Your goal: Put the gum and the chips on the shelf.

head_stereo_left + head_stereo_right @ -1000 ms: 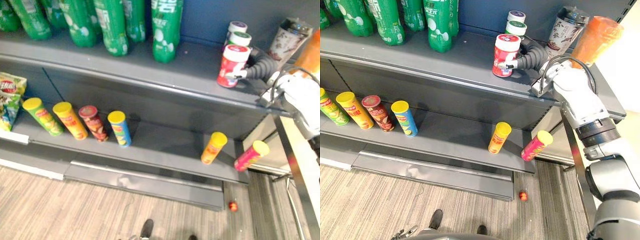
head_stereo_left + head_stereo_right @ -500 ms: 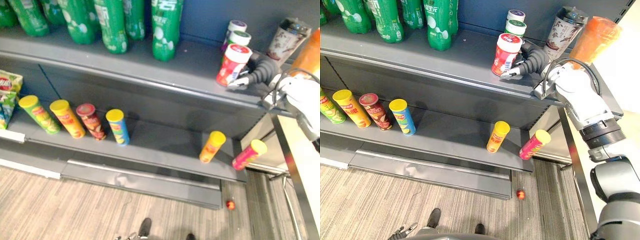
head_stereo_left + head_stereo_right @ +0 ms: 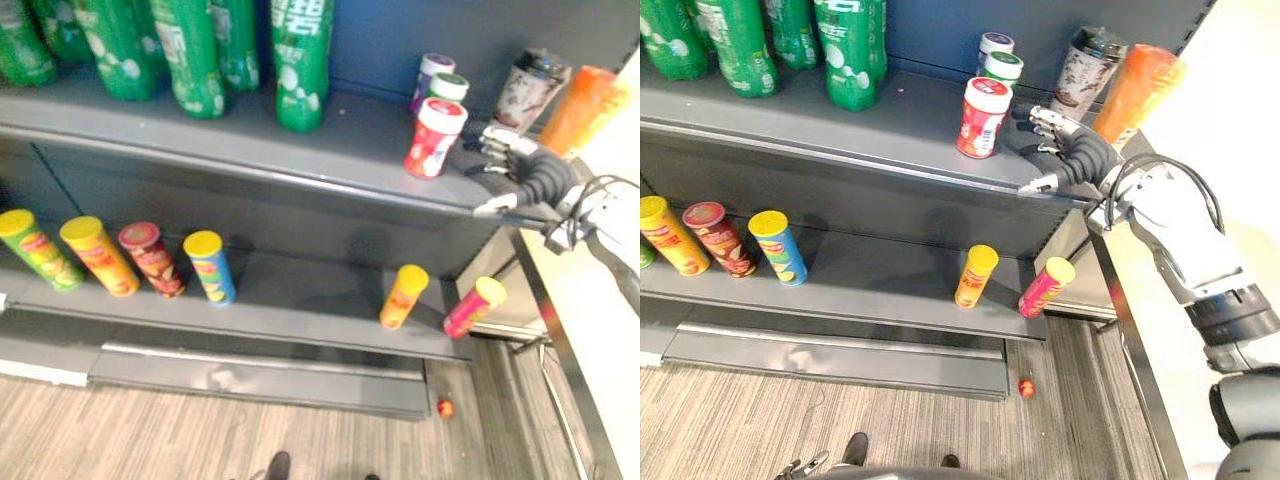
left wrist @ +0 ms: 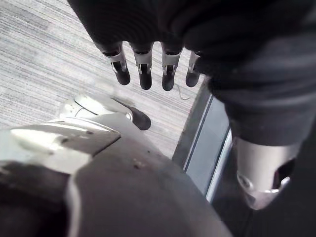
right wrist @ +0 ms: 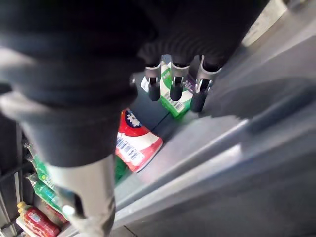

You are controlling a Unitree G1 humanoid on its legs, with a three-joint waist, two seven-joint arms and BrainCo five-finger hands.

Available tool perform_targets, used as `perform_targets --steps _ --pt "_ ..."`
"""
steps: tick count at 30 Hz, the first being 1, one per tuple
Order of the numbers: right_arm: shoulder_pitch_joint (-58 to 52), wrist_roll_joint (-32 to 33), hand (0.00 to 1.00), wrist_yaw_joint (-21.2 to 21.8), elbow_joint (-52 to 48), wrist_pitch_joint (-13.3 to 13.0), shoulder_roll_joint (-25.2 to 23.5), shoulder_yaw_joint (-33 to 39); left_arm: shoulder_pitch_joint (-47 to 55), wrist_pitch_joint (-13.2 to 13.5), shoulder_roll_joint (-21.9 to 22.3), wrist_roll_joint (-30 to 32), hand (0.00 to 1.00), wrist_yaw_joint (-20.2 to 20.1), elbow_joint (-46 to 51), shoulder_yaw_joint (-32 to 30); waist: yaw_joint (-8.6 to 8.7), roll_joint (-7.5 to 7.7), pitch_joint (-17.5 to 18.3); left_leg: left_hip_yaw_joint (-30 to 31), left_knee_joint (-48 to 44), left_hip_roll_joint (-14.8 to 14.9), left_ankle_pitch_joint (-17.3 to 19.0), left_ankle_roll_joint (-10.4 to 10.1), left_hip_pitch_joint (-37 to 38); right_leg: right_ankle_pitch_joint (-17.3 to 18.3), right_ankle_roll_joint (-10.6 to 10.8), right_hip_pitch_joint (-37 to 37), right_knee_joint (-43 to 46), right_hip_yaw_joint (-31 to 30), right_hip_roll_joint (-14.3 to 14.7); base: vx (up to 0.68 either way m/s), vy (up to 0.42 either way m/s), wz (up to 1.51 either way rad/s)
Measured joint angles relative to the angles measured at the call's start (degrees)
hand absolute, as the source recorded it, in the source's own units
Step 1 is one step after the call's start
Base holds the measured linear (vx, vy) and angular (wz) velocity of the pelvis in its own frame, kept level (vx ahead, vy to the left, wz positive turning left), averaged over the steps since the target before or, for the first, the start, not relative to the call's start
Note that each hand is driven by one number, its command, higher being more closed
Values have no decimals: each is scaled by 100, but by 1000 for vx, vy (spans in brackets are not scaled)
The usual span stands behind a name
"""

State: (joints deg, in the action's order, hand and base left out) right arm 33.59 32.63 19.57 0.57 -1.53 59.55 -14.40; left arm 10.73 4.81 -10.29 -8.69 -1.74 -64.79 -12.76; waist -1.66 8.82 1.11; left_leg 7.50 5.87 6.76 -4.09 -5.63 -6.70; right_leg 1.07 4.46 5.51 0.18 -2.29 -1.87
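Note:
A red gum jar (image 3: pixel 982 118) with a white lid stands upright on the upper shelf (image 3: pixel 890 135), in front of a green-lidded jar (image 3: pixel 1002 68) and a purple-lidded one (image 3: pixel 993 45). My right hand (image 3: pixel 1065 140) hovers at the shelf's right end, a short way right of the red jar (image 5: pixel 136 143), open and holding nothing. Chips cans stand on the lower shelf: an orange one (image 3: pixel 403 296) and a pink one (image 3: pixel 474 306) at the right, with several more, among them a blue one (image 3: pixel 209 267), at the left. My left hand (image 4: pixel 143 69) hangs open above the floor.
Green bottles (image 3: pixel 300 60) line the upper shelf's left and middle. A brown cup (image 3: pixel 1087 70) and an orange bottle (image 3: pixel 1137 90) stand at its far right, behind my hand. A small red ball (image 3: pixel 1025 387) lies on the floor below the shelf.
My right hand has let go of the red gum jar, straightened its fingers and drawn back to the right. The jar stays standing. The camera has shifted.

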Motion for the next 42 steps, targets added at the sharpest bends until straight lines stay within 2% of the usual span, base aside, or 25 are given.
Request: perform_targets --steps 1,3,7,9,16,20,22,23,27,30,33,34,35,36,37,38,39,40,41,42 --pt "-107 6 0 34 -75 -4 55 66 16 1 -2 1 0 0 4 0 7 4 9 -36 0 1 6 3 8 -3 5 12 0 -34 0 20 1 -31" --pt "-390 137 0 98 -305 -11 187 294 66 1 -13 4 0 4 0 -3 135 10 17 -176 2 5 30 -1 62 -15 22 21 -5 -157 0 29 4 -28" --pt "-707 243 0 106 -673 -117 275 733 114 1 -11 8 0 7 -10 -2 232 9 142 -389 2 16 75 -37 144 -25 38 42 -15 -367 7 41 0 -27" --pt "-748 364 0 106 -787 -245 276 884 134 2 -18 10 0 8 -9 -1 311 5 212 -441 2 17 93 -53 185 -26 36 34 -12 -410 8 41 -3 -16" --pt "-820 437 0 92 -1123 -570 318 1618 138 7 -14 10 0 8 10 -14 367 -1 400 -585 4 44 129 -63 197 -28 36 103 -6 -557 49 20 -9 -10" --pt "-1153 461 0 5 -1120 -805 302 2580 236 11 21 9 0 17 16 -115 474 -18 505 -608 6 49 135 -72 196 -27 35 117 -4 -579 62 2 -3 -2" --pt "-1485 470 0 -80 -1133 -887 185 3155 279 11 26 9 0 19 33 -128 508 -17 551 -663 7 54 142 -80 204 -27 36 134 -3 -627 70 5 -12 -11" --pt "-1696 470 0 -143 -1151 -896 51 3487 325 11 28 10 0 21 30 -133 600 -33 616 -668 8 58 146 -85 206 -27 36 135 -4 -631 71 11 -14 -4" --pt "-2482 461 0 -179 -1203 -887 -232 4335 435 11 87 12 0 23 35 -295 702 -65 762 -807 9 87 194 -101 306 -24 40 112 7 -752 96 18 -15 -17" --pt "-3112 445 0 -200 -1271 -879 -545 5216 533 14 146 9 0 21 76 -514 844 -50 810 -1031 5 97 278 -129 406 9 62 156 107 -971 146 -7 -1 -37" --pt "-3790 419 0 -385 -1333 -879 -950 6133 654 17 130 10 0 20 111 -639 1116 86 806 -1367 -37 90 323 -142 457 -2 102 321 224 -1266 181 -11 6 -49" --pt "-3861 409 0 -415 -1336 -879 -1002 6213 655 17 128 12 0 19 112 -668 1133 98 794 -1424 -37 86 327 -143 503 -12 117 328 229 -1318 183 12 30 -73" --pt "-4127 337 0 -480 -1401 -864 -1302 6480 663 19 135 26 0 23 134 -797 1195 175 742 -1718 -160 87 424 -147 552 -78 206 355 235 -1613 201 -15 47 -104" --pt "-4441 323 0 -562 -1689 -828 -1586 6612 688 28 138 46 0 27 294 -864 1188 239 622 -2041 -640 153 710 -139 485 -132 295 355 264 -1865 213 -52 48 -122" --pt "-4644 309 0 -599 -1946 -788 -1696 6671 705 41 150 68 0 26 401 -867 1177 225 561 -2221 -993 223 913 -132 366 -161 361 366 263 -1978 243 -114 53 -143" --pt "-5077 158 0 -641 -2657 -769 -1822 6817 742 117 222 175 0 27 623 -871 1134 139 422 -2579 -1916 483 1437 -155 51 -112 355 536 305 -1944 296 -140 40 -127" --pt "-5244 103 0 -640 -3024 -776 -1845 6884 734 132 284 236 0 29 712 -869 1097 50 352 -2710 -2300 667 1658 -101 -58 -11 433 564 310 -1795 326 -227 43 -178" --pt "-5553 97 0 -608 -3749 -882 -2015 6883 738 171 427 285 0 24 847 -832 1067 -368 254 -3075 -2721 1187 1902 47 -110 269 214 787 621 -918 381 -152 45 -170" --pt "-5593 97 0 -570 -4031 -969 -2086 6839 709 236 464 296 0 24 882 -831 1049 -456 254 -3366 -2726 1384 1896 37 -59 248 43 1080 1301 -377 340 -106 34 -163" --pt "-5587 97 0 -562 -4124 -1043 -2089 6853 659 261 475 322 0 22 875 -830 1061 -523 248 -3529 -2696 1471 1854 25 -2 307 -49 1191 1767 -143 283 5 25 -126"
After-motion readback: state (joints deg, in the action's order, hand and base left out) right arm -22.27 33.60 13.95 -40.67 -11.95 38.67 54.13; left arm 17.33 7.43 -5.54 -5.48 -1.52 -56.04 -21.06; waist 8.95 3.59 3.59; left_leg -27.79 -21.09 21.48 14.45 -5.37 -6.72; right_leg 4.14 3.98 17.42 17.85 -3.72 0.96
